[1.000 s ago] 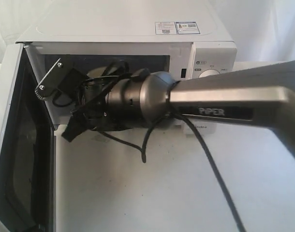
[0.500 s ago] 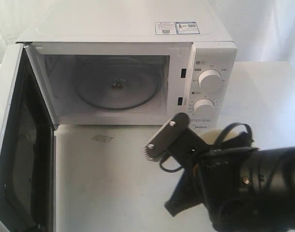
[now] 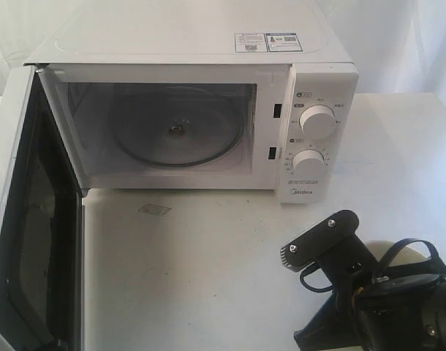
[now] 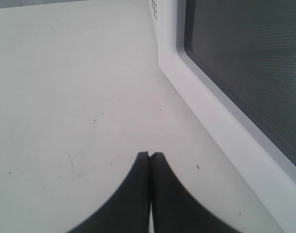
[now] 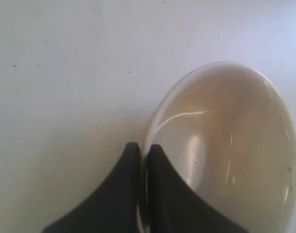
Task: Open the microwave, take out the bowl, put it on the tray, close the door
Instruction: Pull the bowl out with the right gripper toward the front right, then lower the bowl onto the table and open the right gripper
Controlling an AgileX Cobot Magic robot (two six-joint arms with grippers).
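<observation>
Right wrist view: right gripper [image 5: 143,151] pinched the rim of the bowl [image 5: 225,150], with one finger outside the wall and the other inside. The two fingers were almost together, with only the thin rim between them. The bowl's inside was plain, pale and glossy, with nothing in it. White surface [image 5: 65,73] lay beneath; could not tell whether the bowl rested on it or hung just above.

Exterior view: the bowl was out of the microwave [image 3: 172,36], at the lower right of the frame, below the knob panel and well apart from it. Only a pale arc of its rim showed behind the black gripper body and cables.

The microwave sat at upper centre of the frame. Its door [image 3: 22,219] stood wide open along the left edge, dark inner face toward the cavity. The glass turntable [image 3: 175,135] lay flat on the cavity floor. Two knobs [image 3: 317,121] sat one above the other on the panel right of the cavity, and there were stickers [image 3: 267,42] on the top.

Left wrist view: left gripper [image 4: 150,156] had its fingers pressed together, holding nothing. It was well above the surface, near the door's white frame and dark mesh window, not touching
</observation>
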